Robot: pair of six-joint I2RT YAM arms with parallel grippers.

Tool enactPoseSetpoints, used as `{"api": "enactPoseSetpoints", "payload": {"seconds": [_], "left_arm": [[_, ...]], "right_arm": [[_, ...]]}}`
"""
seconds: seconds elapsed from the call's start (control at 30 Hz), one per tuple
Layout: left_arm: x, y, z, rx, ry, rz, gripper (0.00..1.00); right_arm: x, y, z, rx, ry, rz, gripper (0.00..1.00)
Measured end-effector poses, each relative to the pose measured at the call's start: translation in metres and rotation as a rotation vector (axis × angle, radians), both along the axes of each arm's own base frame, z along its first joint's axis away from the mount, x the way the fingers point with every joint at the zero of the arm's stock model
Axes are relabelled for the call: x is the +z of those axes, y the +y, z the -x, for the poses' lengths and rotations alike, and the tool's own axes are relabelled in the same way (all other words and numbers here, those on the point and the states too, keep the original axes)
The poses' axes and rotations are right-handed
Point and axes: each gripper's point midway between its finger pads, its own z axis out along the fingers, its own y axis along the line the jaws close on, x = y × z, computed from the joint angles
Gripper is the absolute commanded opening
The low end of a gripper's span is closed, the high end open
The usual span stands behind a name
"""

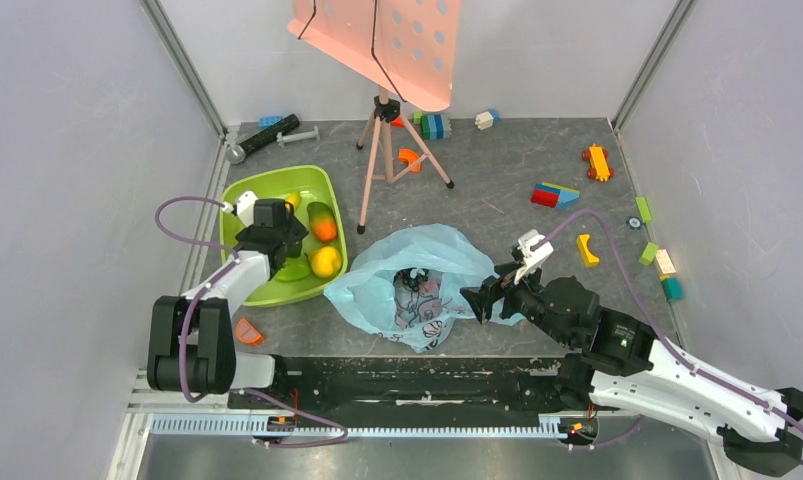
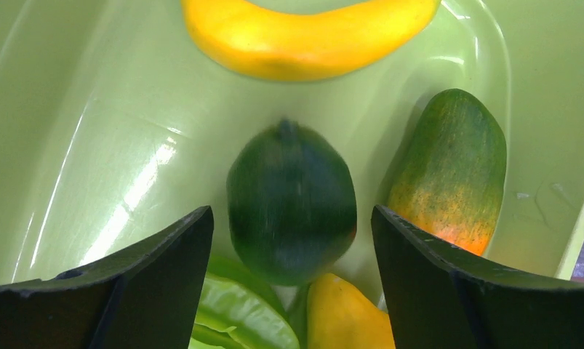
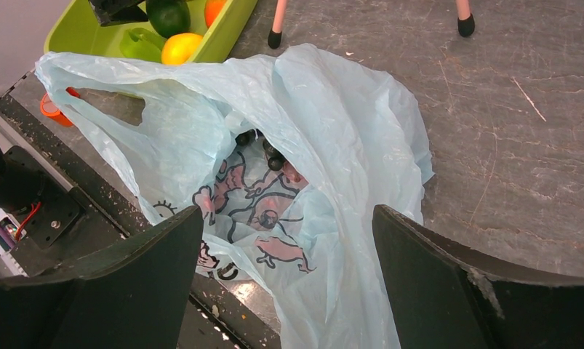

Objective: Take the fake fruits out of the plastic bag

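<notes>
The left gripper (image 2: 290, 214), jaws wide apart and empty, hangs over a blurred dark green fruit (image 2: 291, 196) in the green tub (image 2: 78, 131), near the banana (image 2: 303, 36). The right gripper (image 3: 287, 212), jaws equally spread, faces the plastic bag (image 3: 347, 123) on the table (image 3: 514, 109); the dark shapes inside it are unclear.

Lime-green tub (image 1: 262, 185) is standing out against the dark grey speckled table (image 1: 497, 170).
Inside the tub, the fake fruits (image 1: 324, 262) are showing glossy: a yellow banana (image 2: 303, 36), a dark green round one (image 2: 290, 203), a green one fading to orange (image 2: 449, 174). Right of the tub, the plastic bag (image 3: 347, 131) is showing translucent light blue, carrying black-outlined pink cartoon figures (image 3: 263, 211).
</notes>
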Motion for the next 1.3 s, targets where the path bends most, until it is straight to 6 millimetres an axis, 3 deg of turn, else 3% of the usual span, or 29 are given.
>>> {"api": "enactPoseSetpoints", "payload": {"seconds": [0.23, 0.33, 0.4, 0.5, 0.67, 0.77, 0.9, 0.97, 1.07, 1.2, 1.3], "left_arm": [[0.002, -0.005, -0.003, -0.021, -0.014, 0.027, 0.99], [0.012, -0.010, -0.003, -0.043, -0.039, 0.048, 1.00], [0.030, -0.015, -0.003, -0.064, -0.081, 0.067, 1.00], [0.073, -0.023, -0.005, -0.104, -0.185, 0.099, 1.00], [0.150, -0.044, 0.000, -0.200, -0.365, 0.150, 1.00], [0.184, -0.065, 0.019, -0.287, -0.440, 0.170, 1.00], [0.213, -0.119, 0.065, -0.499, -0.500, 0.210, 0.98], [0.222, -0.144, 0.093, -0.613, -0.517, 0.239, 0.96], [0.233, -0.162, 0.125, -0.726, -0.545, 0.278, 0.90], [0.246, -0.174, 0.146, -0.825, -0.587, 0.329, 0.81], [0.244, -0.192, 0.157, -0.930, -0.578, 0.378, 0.76]], "right_arm": [[0.008, -0.002, 0.001, 0.002, -0.009, 0.002, 0.90], [0.017, -0.002, 0.001, 0.013, -0.027, 0.008, 0.88], [0.023, 0.001, 0.002, 0.039, -0.038, 0.018, 0.86], [0.025, 0.012, 0.004, 0.094, -0.040, 0.052, 0.83], [0.009, 0.033, 0.007, 0.178, -0.010, 0.120, 0.73], [0.003, 0.047, 0.013, 0.227, 0.001, 0.131, 0.63], [-0.003, 0.069, 0.022, 0.285, 0.000, 0.100, 0.49], [-0.017, 0.076, 0.027, 0.303, 0.022, 0.101, 0.43], [-0.047, 0.082, 0.027, 0.298, 0.073, 0.128, 0.38], [-0.083, 0.081, 0.024, 0.260, 0.124, 0.169, 0.30], [-0.107, 0.076, 0.020, 0.216, 0.144, 0.183, 0.26]]}}
